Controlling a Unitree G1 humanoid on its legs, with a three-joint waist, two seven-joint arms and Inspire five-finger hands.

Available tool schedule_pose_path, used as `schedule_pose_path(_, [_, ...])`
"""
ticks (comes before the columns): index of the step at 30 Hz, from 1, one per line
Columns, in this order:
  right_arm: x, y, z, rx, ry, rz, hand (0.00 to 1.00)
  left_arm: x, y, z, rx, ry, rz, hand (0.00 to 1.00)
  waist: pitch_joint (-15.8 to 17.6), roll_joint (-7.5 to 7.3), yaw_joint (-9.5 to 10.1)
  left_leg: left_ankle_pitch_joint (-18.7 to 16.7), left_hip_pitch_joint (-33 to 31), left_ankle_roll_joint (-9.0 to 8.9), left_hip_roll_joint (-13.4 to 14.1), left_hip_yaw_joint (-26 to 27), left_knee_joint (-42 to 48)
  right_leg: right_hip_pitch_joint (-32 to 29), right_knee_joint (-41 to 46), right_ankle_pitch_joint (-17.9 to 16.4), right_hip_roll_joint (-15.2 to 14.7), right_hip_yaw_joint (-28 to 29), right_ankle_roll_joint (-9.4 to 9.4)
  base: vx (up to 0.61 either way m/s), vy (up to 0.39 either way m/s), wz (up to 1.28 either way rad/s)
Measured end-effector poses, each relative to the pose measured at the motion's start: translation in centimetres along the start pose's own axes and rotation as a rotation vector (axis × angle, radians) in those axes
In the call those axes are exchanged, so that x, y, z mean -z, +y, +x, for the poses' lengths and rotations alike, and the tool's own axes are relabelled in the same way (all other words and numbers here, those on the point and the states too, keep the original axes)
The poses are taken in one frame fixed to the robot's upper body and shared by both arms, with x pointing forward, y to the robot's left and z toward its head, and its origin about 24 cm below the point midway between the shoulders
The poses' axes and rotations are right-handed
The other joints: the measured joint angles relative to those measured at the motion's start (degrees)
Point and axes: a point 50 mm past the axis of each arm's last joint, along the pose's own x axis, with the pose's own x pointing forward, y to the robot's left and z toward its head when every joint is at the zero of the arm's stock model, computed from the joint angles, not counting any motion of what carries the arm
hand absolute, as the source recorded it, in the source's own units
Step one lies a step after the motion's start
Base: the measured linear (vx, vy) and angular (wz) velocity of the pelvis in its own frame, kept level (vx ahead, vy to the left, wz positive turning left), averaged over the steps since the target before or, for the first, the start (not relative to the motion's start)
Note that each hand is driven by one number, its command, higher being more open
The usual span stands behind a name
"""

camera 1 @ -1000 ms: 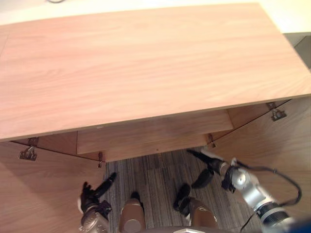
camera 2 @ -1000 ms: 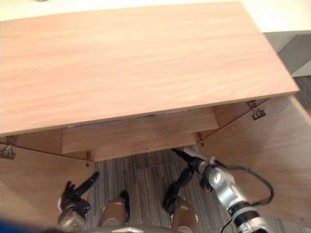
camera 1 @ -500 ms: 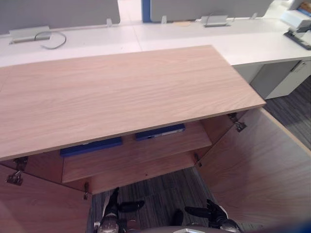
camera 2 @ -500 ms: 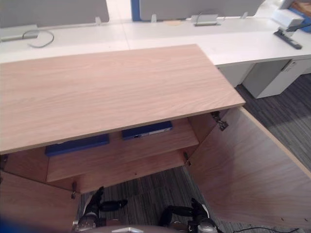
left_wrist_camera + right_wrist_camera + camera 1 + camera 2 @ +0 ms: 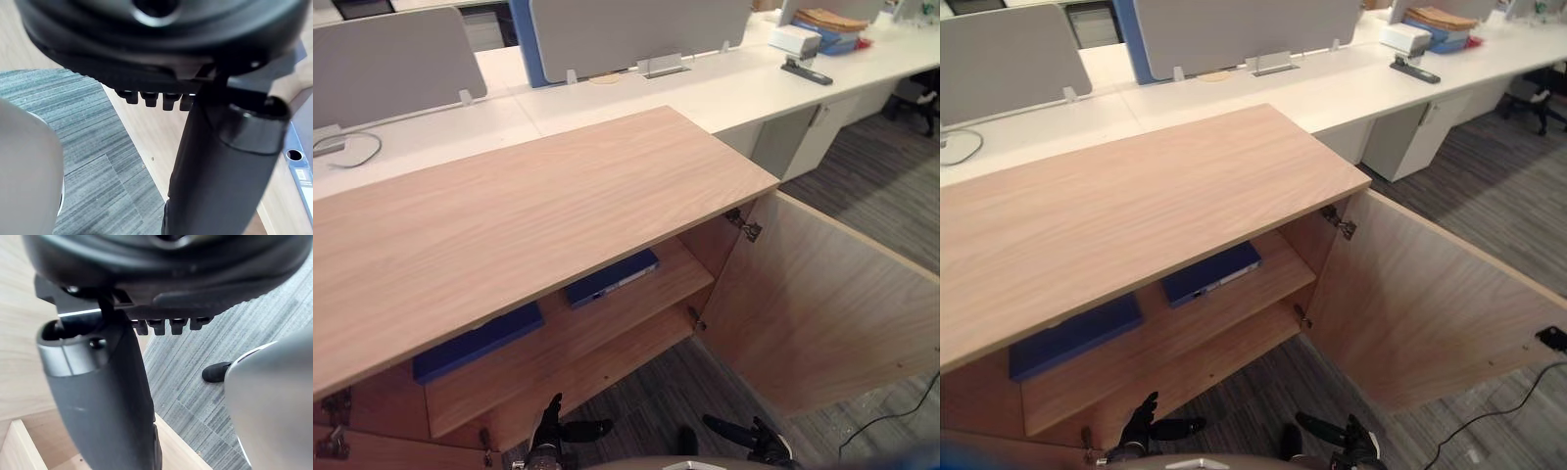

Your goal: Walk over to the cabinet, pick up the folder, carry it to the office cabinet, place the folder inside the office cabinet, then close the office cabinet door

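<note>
- Floor [image 5: 886, 181]: grey striped carpet tiles, visible from 2 o'clock round to 6 o'clock.
- Desk [image 5: 705, 93]: long white worktop running from 10 o'clock to 2 o'clock.
- Partition screens: grey panels upright on the desk at 12 o'clock [image 5: 636, 29] and 10 o'clock [image 5: 382, 59], with a blue upright [image 5: 521, 39] between them.
- Pedestal [image 5: 793, 142]: white unit under the desk at 2 o'clock.
- Desk-top items: white box [image 5: 795, 39] and paper stack [image 5: 830, 22] at 1 o'clock; cable loop [image 5: 342, 147] at 10 o'clock.
</note>
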Motion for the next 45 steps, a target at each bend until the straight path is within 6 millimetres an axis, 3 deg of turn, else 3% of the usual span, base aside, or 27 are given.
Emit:
schedule_pose_path(2, [0.1,-0.3,0.0,0.017,0.004,0.024,1.0,-0.1,-0.2,0.0,0.002,0.002,-0.015,1.0,-0.1,0.31,0.02,0.1,1.0,0.09,-0.3,0.5,-0.8,0.1,0.0,0.0,0.1,1.0,0.05,0.03,0.064,-0.33])
schedule_pose_path(6, [0.3,-0.2,-0.1,0.026,0.007,0.095,1.0,0.0,0.0,0.0,-0.007,0.002,-0.038,1.0,0.4,-0.46,0.05,0.2,2.3,0.28,-0.3,3.6,-0.3,-1.6,2.5,0.0,0.6,2.5,0.02,-0.05,0.008,-0.45])
schedule_pose_path(8, [-0.5,0.4,-0.1,0.015,-0.021,0.133,1.0,-0.4,0.6,0.2,-0.029,-0.015,-0.051,1.0,2.1,-1.59,0.83,0.7,3.3,1.23,0.1,8.0,0.3,-5.1,9.1,-4.3,-0.7,-4.1,-4.24,-0.11,-0.055,-0.72])
schedule_pose_path(9, [-0.6,0.1,-0.1,0.029,-0.022,0.166,1.0,-0.5,0.5,0.2,-0.029,-0.015,-0.06,1.0,2.8,-1.14,0.68,0.7,4.1,1.25,0.6,8.3,0.2,-6.4,15.4,-8.9,-3.4,-11.9,-6.74,-0.09,-0.01,-0.26])
schedule_pose_path(10, [-0.3,-0.3,-0.1,0.056,-0.011,0.223,1.0,-0.4,0.7,0.1,-0.039,-0.016,-0.079,1.0,3.1,-1.27,0.55,0.5,4.8,1.02,0.7,8.9,0.0,-8.2,26.8,-13.6,-8.9,-19.4,-8.13,-0.08,-0.026,-0.08])
schedule_pose_path(11, [0.3,-0.8,-0.3,0.084,0.003,0.259,1.0,-0.2,1.0,0.1,-0.052,-0.009,-0.089,1.0,2.8,-2.06,0.4,0.2,6.4,0.58,0.7,9.8,-0.7,-7.7,34.6,-16.5,-13.2,-22.6,-8.61,-0.06,-0.048,0.03])
schedule_pose_path(13, [0.9,-1.4,-0.4,0.107,0.02,0.276,1.0,0.0,1.4,0.0,-0.063,-0.012,-0.101,1.0,1.9,-3.19,0.56,-0.2,7.0,-0.61,0.6,10.3,-0.7,-6.3,39.7,-20.9,-17.8,-25.8,-7.32,0.05,-0.192,-0.12])
schedule_pose_path(14, [1.0,-1.6,-0.4,0.111,0.026,0.277,1.0,0.0,1.6,-0.1,-0.075,-0.016,-0.12,1.0,1.2,-4.44,1.04,-0.3,7.1,-1.39,0.1,11.5,-0.6,-6.1,37.1,-22.9,-16.9,-26.7,-1.37,0.11,-0.239,-0.53])
schedule_pose_path(15, [0.6,-1.7,-0.2,0.113,0.021,0.272,1.0,0.2,1.5,-0.1,-0.073,-0.002,-0.123,1.0,1.1,-2.87,1.3,-0.3,7.1,-1.43,1.0,11.7,-0.7,-6.5,35.8,-22.0,-14.7,-26.2,-1.63,0.13,-0.239,-0.91])
schedule_pose_path(16, [0.4,-1.7,-0.1,0.111,0.021,0.267,1.0,0.6,1.1,-0.2,-0.06,0.02,-0.133,1.0,0.3,-1.2,1.73,1.4,5.6,1.52,2.2,11.0,-0.7,-6.1,30.0,-19.6,-10.8,-24.5,-2.76,0.1,-0.226,-0.94])
schedule_pose_path(17, [0.3,-1.5,0.1,0.106,0.03,0.264,1.0,0.6,0.9,-0.2,-0.056,0.019,-0.135,1.0,0.2,-1.32,1.83,2.3,4.6,3.14,2.2,9.8,-0.6,-5.8,25.8,-17.6,-8.8,-23.5,-3.35,0.05,-0.251,-1.06])
schedule_pose_path(19, [1.1,-1.2,0.1,0.11,0.075,0.272,1.0,0.3,1.2,-0.1,-0.056,0.006,-0.13,1.0,0.1,-2.42,1.63,2.6,2.7,2.67,0.4,6.7,-3.5,-4.0,17.6,-13.7,-5.7,-21.6,-4.57,-0.04,-0.169,-0.72])
schedule_pose_path(21, [2.3,-1.6,-0.2,0.126,0.111,0.271,1.0,0.3,1.4,-0.1,-0.065,0.006,-0.139,1.0,0.3,-2.69,1.33,3.7,1.6,2.05,-0.3,4.9,-5.5,-1.4,13.3,-12.1,-3.8,-21.2,-4.41,-0.05,-0.07,-0.34])
schedule_pose_path(23, [3.0,-2.4,-0.5,0.151,0.127,0.271,1.0,0.4,1.6,-0.1,-0.073,0.008,-0.157,1.0,0.2,-2.62,1.31,8.1,-0.3,2.22,-0.2,3.8,-5.9,0.1,11.2,-11.4,-1.7,-20.2,-4.19,-0.06,-0.014,-0.36])
schedule_pose_path(26, [3.3,-2.0,-0.7,0.144,0.123,0.259,1.0,0.5,2.3,-0.2,-0.097,0.01,-0.168,1.0,-0.9,-3.74,-0.07,8.2,-0.4,1.66,-0.2,4.0,-7.3,1.1,7.4,-9.4,-0.7,-19.7,-3.59,0.03,0.028,-0.15])
schedule_pose_path(30, [2.3,-1.3,-0.6,0.125,0.075,0.234,1.0,0.8,2.4,-0.3,-0.096,0.017,-0.148,1.0,-0.9,-3.69,0.0,8.3,-0.5,1.53,-0.9,4.9,-7.8,2.5,1.4,-5.7,0.3,-18.8,-3.48,0.08,0.048,-0.12])
schedule_pose_path(36, [-3.7,-0.7,-0.3,0.096,-0.166,0.212,1.0,0.9,2.2,-0.3,-0.094,0.017,-0.133,1.0,-0.9,-1.51,0.15,8.3,0.1,1.54,-1.7,4.6,-8.4,4.1,-1.0,-4.4,0.3,-18.1,-3.19,0.02,0.013,-0.04])
schedule_pose_path(41, [-10.9,-1.1,-1.0,0.129,-0.431,0.236,1.0,0.7,2.8,-0.4,-0.109,0.004,-0.128,1.0,-0.5,-2.54,0.13,8.3,0.3,1.54,-1.9,4.1,-9.0,4.1,-1.3,-4.1,0.4,-18.1,-3.22,-0.06,-0.007,0.02])
schedule_pose_path(45, [-14.3,-1.6,-1.4,0.144,-0.539,0.231,1.0,1.0,3.9,-0.4,-0.134,0.009,-0.119,1.0,-0.4,-3.08,0.13,8.3,0.6,1.62,-2.0,3.9,-9.2,4.3,-1.3,-3.9,0.3,-18.1,-3.21,-0.09,-0.019,-0.01])
